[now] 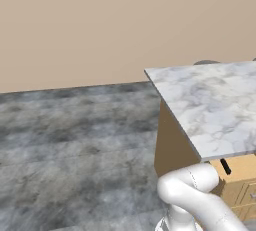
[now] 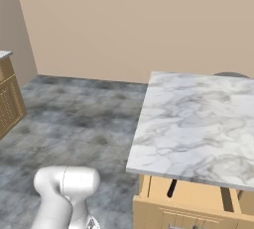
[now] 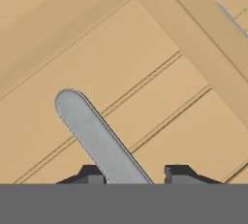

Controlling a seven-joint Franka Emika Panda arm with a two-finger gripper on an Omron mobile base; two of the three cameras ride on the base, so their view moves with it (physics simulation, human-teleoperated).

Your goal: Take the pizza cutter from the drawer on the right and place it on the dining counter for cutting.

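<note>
The pizza cutter (image 2: 171, 188) lies in the open drawer (image 2: 198, 196) under the marble surface (image 2: 193, 124), not yet lifted, while the claw (image 3: 133, 173), fingertips apart and holding nothing, faces a cabinet front's grey handle (image 3: 92, 131), so grasping and placing remain.

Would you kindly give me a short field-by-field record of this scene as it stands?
dining counter: white marble, above the drawer
drawer: open, under the counter edge
pizza cutter: in the drawer; black handle shows, wheel hidden
jaws: open, either side of a grey bar handle on a wooden front
task: cutter not yet picked up
</note>
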